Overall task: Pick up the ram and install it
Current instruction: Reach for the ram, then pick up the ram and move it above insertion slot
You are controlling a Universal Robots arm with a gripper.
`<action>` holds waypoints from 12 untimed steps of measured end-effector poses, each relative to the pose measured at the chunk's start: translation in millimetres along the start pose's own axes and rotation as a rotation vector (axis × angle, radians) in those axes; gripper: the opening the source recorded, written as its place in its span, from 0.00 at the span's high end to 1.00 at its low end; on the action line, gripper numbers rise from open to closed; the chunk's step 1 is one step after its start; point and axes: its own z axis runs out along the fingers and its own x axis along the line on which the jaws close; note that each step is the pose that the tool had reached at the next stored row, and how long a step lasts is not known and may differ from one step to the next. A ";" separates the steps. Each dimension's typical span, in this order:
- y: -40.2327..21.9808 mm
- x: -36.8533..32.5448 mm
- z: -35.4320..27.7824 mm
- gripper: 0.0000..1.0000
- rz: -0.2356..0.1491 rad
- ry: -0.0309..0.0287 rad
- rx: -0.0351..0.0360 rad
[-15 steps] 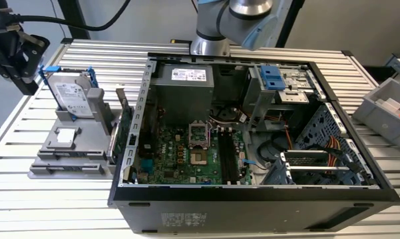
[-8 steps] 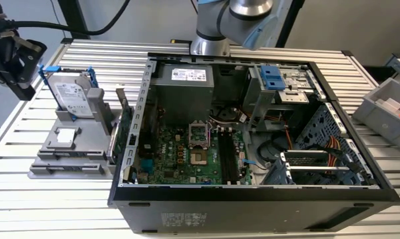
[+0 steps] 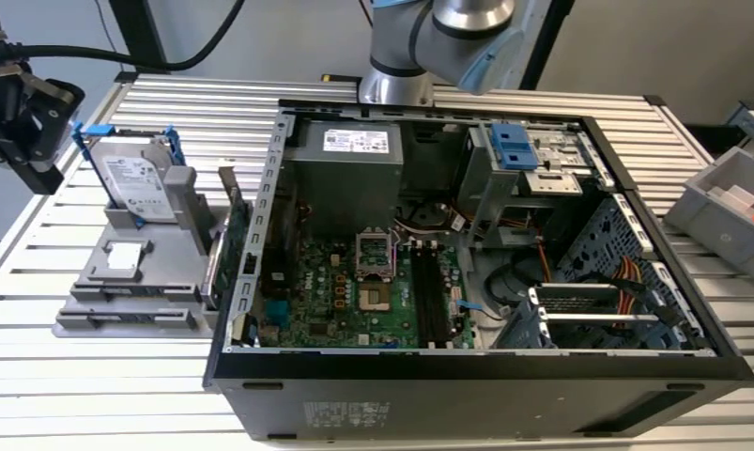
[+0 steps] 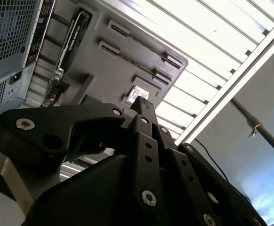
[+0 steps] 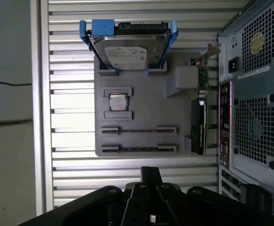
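The ram is in view. My black gripper (image 3: 41, 174) hangs over the table edge at the exterior view's left, beside the grey parts holder (image 3: 151, 282). In both wrist views its fingers (image 5: 151, 170) (image 4: 141, 104) are pressed together with nothing between them. They point toward the holder's (image 5: 174, 94) two long narrow slots (image 5: 139, 130), which each hold a ram stick. The open computer case (image 3: 477, 376) lies in the middle, with its motherboard (image 3: 339, 291) and dark memory slots (image 3: 429, 296) exposed.
On the holder stand a silver hard drive in a blue frame (image 3: 139, 178) (image 5: 127, 52), a small square chip (image 3: 124, 254) (image 5: 118, 101) and a green expansion card (image 3: 233, 254) (image 5: 201, 108) against the case. A grey bin (image 3: 728, 207) sits at the exterior view's right.
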 end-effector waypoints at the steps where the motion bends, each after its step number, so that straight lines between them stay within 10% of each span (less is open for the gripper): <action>1: 0.0 0.0 0.0 1.00 0.000 0.0002 0.0000; 12: -0.1 -0.3 0.0 1.00 -0.007 0.0006 -0.0001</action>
